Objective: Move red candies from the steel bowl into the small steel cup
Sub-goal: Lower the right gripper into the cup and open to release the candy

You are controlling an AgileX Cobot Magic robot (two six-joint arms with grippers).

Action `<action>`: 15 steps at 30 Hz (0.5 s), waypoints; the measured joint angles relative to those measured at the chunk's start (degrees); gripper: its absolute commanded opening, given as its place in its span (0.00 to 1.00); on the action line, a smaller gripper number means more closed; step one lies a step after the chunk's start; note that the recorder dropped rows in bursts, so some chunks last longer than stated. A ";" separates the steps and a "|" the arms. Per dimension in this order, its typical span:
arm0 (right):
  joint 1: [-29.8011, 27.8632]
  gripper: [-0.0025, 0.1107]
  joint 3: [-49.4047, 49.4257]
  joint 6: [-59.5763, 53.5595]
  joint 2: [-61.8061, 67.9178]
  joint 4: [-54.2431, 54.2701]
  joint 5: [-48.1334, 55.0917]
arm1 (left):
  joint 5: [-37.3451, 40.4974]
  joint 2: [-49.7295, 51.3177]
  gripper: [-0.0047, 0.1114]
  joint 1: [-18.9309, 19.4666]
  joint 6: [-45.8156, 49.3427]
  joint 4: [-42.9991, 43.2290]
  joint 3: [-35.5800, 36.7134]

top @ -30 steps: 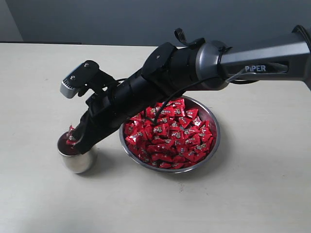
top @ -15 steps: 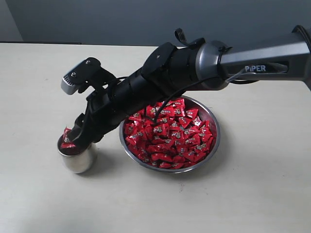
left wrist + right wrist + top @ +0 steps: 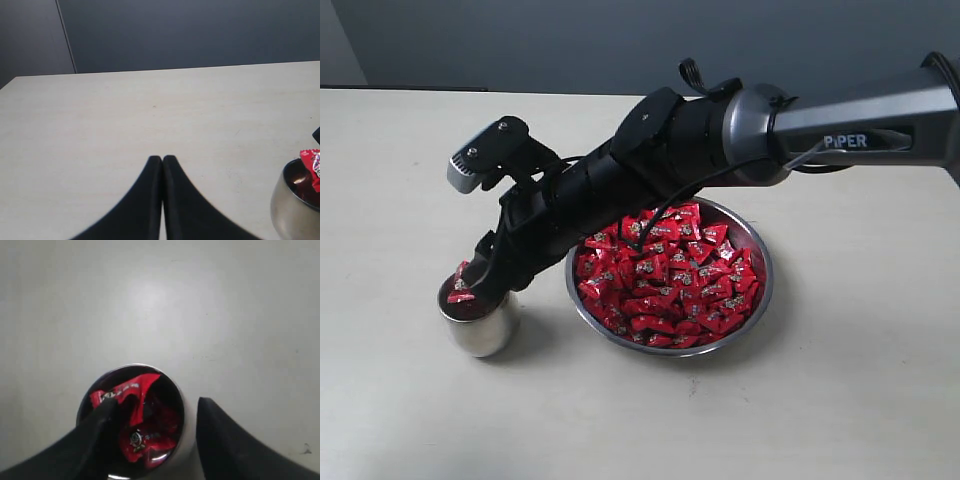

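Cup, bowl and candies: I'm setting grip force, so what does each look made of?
The small steel cup looks like polished metal, likely steel: mirror-like reflections. The steel bowl: same shiny metal, thin bright rim. The red candies: glossy crinkled wrappers, probably foil or plastic film.

Red candies (image 3: 670,280) carry white-and-dark marks; bowl (image 3: 752,240) and cup (image 3: 480,335) are silver.

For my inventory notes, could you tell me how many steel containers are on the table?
2. The steel bowl of red candies sits right of centre; the small steel cup stands just left of it, under the right hand. The arm may hide others.
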 measured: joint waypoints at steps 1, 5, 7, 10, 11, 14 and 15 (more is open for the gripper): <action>0.00 0.44 -0.14 0.00 0.00 -0.18 0.00 | 0.00 0.00 0.04 0.00 0.00 0.00 0.00; 0.00 0.44 -0.61 0.00 0.00 -0.76 -0.22 | 0.00 0.00 0.04 0.00 0.00 0.00 0.00; 0.00 0.44 -0.65 0.00 0.00 -0.76 -0.34 | 0.00 0.00 0.04 0.00 0.00 0.00 0.00; 0.00 0.44 -0.65 0.00 0.00 -0.85 -0.34 | 0.00 0.00 0.04 0.00 0.00 0.00 0.00; 0.00 0.44 -0.65 0.00 0.00 -0.85 -0.34 | 0.00 0.00 0.04 0.00 0.00 0.00 0.00; 0.00 0.44 -0.65 0.00 0.00 -0.85 -0.34 | 0.00 0.00 0.04 0.00 0.00 0.00 0.00; 0.00 0.44 -0.65 0.00 0.00 -0.85 -0.34 | 0.00 0.00 0.04 0.00 0.00 0.00 0.00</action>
